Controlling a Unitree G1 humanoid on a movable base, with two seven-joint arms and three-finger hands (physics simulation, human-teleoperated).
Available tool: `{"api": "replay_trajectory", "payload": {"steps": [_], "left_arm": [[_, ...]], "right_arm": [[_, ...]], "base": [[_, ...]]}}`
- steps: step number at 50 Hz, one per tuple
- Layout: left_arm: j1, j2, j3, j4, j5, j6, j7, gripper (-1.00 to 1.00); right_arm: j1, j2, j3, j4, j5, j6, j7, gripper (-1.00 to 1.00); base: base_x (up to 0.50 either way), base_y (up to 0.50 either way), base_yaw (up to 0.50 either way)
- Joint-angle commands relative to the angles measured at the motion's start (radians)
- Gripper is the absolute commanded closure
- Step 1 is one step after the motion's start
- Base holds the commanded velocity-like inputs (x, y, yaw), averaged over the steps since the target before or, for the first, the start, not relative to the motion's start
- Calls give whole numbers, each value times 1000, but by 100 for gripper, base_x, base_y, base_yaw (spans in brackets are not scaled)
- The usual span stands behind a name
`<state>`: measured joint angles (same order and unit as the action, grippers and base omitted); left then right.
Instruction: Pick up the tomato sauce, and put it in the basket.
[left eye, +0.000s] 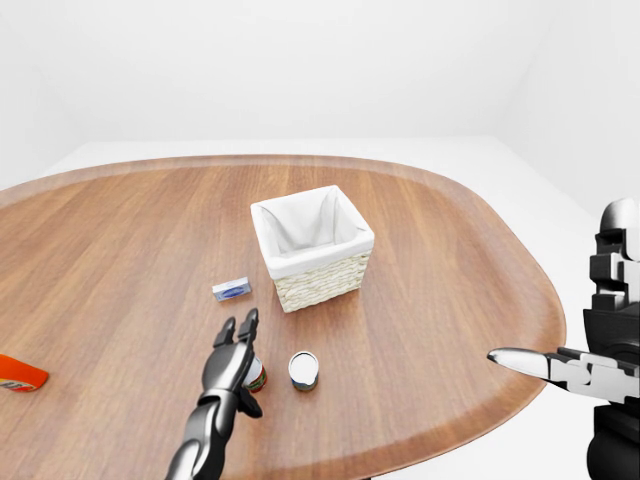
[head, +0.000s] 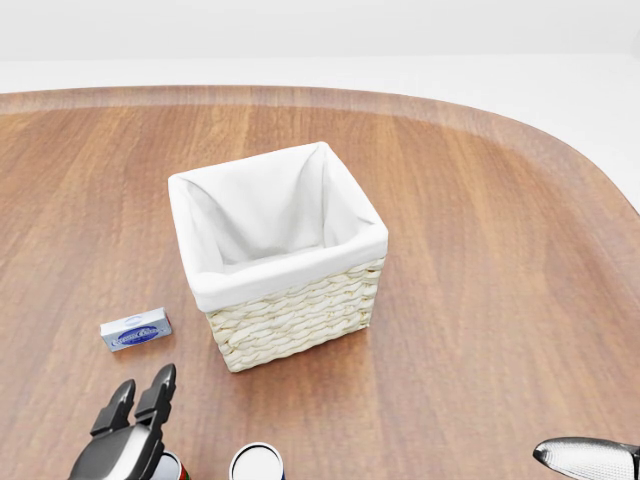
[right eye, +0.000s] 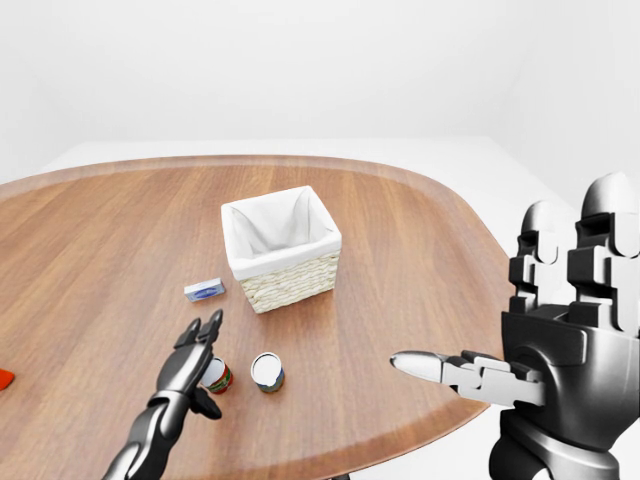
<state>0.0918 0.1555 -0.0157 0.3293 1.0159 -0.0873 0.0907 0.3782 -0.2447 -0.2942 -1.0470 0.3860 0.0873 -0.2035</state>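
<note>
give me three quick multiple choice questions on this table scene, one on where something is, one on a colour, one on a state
1. In the left-eye view, where does the small blue box lie relative to the basket?
A. to its left
B. inside it
C. to its right

2. What colour is the basket's lining?
A. red
B. white
C. black

3. What is the state of the left hand?
A. shut round the basket
C. open, fingers extended, by the red-labelled can
B. lifting the blue box

Answers:
1. A, the box lies on the table left of the wicker wall.
2. B, white cloth folds over the rim.
3. C, the fingers stand spread beside the can, not closed on it.
</note>
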Motion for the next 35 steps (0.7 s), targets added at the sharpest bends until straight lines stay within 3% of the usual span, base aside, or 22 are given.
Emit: {"api": "replay_trajectory", "payload": {"steps": [1,13,35], "left_arm": [[-44,9,-13,108,7,0,52,-100],[-35,18,-9,93,17,0,40,-100],[-71,21,-21,171,19,0,85,-100]], "right_arm": [[4,3,0,0,0,0,1,-100],[2,-1,8,0,-5,0,-5,-100],[1,1,3,0,-3,0,-1,-100]], "base": [[0,0,0],[0,0,0],[0,0,0]]}}
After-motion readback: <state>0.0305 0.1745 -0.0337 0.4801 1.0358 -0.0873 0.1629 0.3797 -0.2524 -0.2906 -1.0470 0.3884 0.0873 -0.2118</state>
